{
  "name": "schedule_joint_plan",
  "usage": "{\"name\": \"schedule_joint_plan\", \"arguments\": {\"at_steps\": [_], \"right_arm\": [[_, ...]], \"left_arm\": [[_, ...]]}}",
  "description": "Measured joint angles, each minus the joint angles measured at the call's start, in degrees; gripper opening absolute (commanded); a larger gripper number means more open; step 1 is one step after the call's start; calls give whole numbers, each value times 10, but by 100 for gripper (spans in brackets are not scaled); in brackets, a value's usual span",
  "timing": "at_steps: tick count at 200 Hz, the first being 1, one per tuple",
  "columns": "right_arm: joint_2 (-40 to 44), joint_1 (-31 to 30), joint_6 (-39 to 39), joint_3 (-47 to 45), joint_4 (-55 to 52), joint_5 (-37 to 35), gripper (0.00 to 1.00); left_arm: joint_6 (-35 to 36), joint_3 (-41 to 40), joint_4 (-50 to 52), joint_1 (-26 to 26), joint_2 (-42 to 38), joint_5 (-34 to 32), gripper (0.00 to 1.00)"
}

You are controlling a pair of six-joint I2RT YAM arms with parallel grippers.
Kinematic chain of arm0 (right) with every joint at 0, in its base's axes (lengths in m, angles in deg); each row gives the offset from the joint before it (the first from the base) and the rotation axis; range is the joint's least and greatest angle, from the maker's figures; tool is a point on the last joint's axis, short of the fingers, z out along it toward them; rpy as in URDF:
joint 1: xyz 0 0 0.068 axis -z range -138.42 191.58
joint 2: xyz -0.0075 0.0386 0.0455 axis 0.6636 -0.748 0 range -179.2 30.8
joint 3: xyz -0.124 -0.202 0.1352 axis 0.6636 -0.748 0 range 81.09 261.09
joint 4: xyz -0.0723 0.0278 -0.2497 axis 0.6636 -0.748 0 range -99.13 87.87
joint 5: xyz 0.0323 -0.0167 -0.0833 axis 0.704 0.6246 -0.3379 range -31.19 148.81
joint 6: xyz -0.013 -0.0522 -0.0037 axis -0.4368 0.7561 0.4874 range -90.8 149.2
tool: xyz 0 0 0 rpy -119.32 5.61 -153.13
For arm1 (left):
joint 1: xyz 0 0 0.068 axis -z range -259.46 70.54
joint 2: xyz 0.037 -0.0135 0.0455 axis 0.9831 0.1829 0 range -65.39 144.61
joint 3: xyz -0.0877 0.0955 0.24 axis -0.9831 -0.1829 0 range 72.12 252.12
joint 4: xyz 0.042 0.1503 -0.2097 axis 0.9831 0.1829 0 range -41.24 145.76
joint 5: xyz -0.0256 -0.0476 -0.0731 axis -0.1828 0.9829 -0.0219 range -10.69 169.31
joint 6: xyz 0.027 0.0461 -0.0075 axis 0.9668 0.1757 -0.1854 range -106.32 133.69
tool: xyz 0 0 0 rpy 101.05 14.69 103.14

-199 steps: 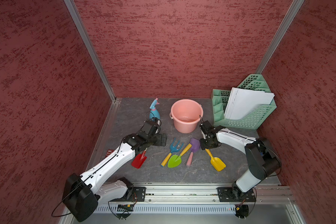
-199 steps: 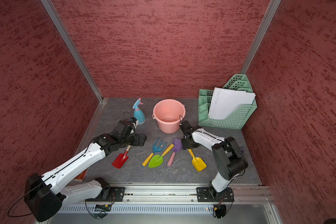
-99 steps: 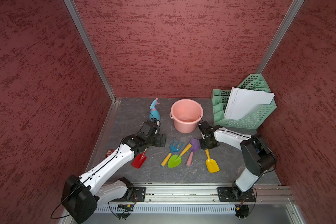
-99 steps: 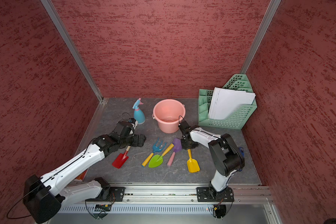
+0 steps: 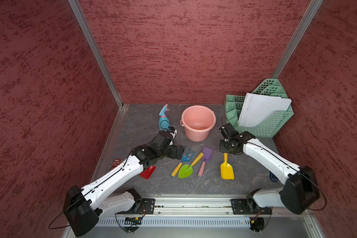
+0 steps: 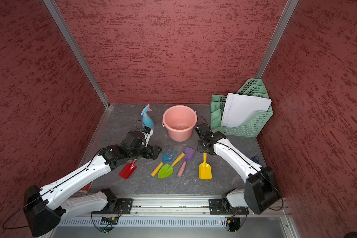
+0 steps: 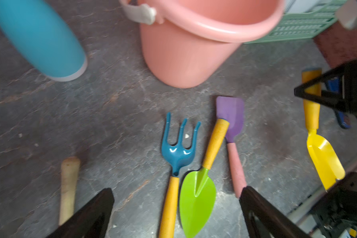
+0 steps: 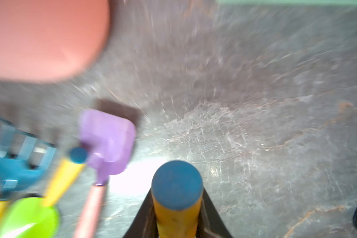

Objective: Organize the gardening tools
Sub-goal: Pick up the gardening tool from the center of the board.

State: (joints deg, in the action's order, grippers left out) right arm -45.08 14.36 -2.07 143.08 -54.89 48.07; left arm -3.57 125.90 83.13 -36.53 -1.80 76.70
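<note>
Two black fingers (image 8: 211,218) of the right gripper (image 5: 227,149) are pinching the yellow scoop (image 5: 227,172) by the top of its handle, one finger on each side, just under the blue end cap. The scoop is stretching away from the gripper toward the near edge of the grey table (image 5: 132,127). Whether its blade is touching the surface cannot be told.

Over on the other side, the left gripper (image 5: 176,152) is hanging well above the table with its jaws spread wide, gripping nothing, just beside the tines of the blue fork (image 5: 187,156). The red trowel (image 5: 147,172) is lying partly under that arm, its blade showing beside the white forearm.

Between the two grippers, three tools are lying in a loose row. The fork and the green trowel (image 5: 186,170) are side by side. The trowel's yellow handle is reaching onto the blade of the purple spade (image 5: 207,153).

Further back, the spray bottle (image 5: 163,121) is standing upright behind the left wrist, next to the pink bucket (image 5: 196,136). The green mesh file rack (image 5: 266,126) is sitting in the far right corner, holding white papers (image 5: 264,111).
</note>
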Motion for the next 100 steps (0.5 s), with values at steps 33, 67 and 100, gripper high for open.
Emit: {"name": "schedule_joint_plan", "arguments": {"at_steps": [33, 67, 100], "right_arm": [[97, 0, -124, 50, -15, -24, 0], [137, 0, -255, 72, -30, -65, 0], [130, -3, -372, 76, -33, -94, 0]], "left_arm": [[-4, 31, -46, 42, 7, 20, 100], [-47, 15, -156, 70, 11, 70, 99], [-68, 4, -256, 153, 59, 58, 99]]}}
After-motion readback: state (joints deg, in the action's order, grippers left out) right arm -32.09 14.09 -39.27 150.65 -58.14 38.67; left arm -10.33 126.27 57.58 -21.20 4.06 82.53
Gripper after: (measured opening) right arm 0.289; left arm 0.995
